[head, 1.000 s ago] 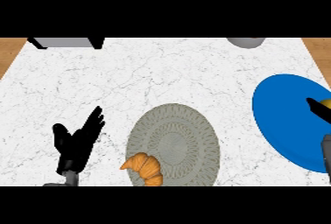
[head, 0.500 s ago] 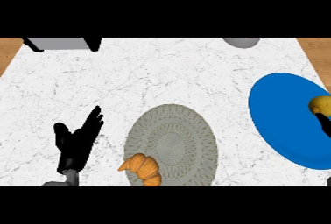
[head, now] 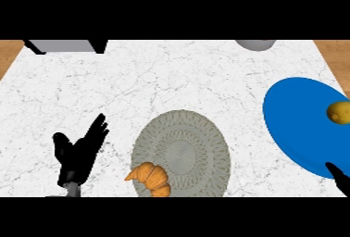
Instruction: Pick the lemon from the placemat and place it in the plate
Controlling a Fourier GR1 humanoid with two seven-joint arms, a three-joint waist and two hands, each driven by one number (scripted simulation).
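Lemon [head: 340, 112] handling, by judgement only: probably light, stiff under a waxy and somewhat slippery rind, hardly fragile, round enough to roll on a smooth surface; best taken round the widest middle, thumb set opposite the fingers, not pinched at the tapered ends. Nearest, in the lower right corner, only a black sliver of the right hand [head: 340, 178], at the near rim of the blue plate [head: 294, 120] and apart from the fruit; too little in view to tell open from closed. At the lower left, the left hand [head: 78, 152], resting, spread wide with straight fingers pointing up, holding nothing, well apart from plate and fruit. Just beyond, a croissant [head: 152, 178] on the near edge of the round grey placemat [head: 181, 148], with no lemon anywhere on that mat. Farther right, the lemon itself, lying on the plate close to its right side, partly cut by the view's edge, touched by neither hand. Looks like placing done, with withdrawal the only step possibly left. Farthest, across bare marble counter [head: 137, 83], a grey rounded vessel [head: 256, 44] at the top edge and a grey box [head: 65, 45] at the far left.
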